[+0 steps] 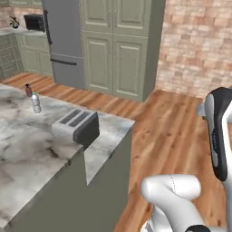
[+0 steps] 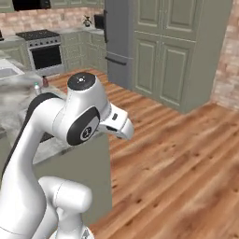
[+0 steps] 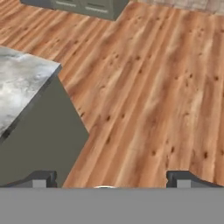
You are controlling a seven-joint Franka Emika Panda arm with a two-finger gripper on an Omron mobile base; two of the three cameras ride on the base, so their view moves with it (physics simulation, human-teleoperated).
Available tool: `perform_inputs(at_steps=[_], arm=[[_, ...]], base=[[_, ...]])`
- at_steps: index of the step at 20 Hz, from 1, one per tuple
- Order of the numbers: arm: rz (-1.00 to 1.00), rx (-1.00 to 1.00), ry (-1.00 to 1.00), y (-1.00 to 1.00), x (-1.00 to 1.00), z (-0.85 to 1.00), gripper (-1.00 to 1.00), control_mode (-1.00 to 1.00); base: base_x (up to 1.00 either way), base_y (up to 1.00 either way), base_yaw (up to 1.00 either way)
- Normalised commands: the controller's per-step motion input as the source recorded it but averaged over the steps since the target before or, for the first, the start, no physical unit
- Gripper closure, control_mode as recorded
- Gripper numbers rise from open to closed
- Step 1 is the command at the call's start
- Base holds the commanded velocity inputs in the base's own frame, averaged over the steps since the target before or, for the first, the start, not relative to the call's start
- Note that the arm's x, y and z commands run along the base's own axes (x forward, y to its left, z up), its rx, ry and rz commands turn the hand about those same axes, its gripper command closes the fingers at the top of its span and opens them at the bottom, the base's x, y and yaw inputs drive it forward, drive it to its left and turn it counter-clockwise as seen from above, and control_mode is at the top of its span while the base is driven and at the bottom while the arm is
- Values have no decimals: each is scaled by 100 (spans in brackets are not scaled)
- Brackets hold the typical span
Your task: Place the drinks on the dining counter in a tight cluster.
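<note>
A small clear water bottle (image 1: 36, 103) and a short maroon bottle (image 1: 28, 90) stand near each other on the lower marble counter, not the raised dining counter. The gripper (image 3: 111, 180) hangs over wooden floor, fingers spread wide and empty. A toaster (image 1: 77, 126) sits between arm and bottles, so clustering looks unfinished
</note>
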Motion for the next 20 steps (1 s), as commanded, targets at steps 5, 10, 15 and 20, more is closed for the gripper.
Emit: perform_inputs(at_steps=[5,10,15,20], arm=[[0,0,0,0,0,0,-100,100],[0,0,0,0,0,0,-100,100],[0,0,0,0,0,0,-100,100],[0,0,0,0,0,0,-100,100]], base=[[100,-69,59],[86,-67,59],[26,-29,50],[18,-53,63]])
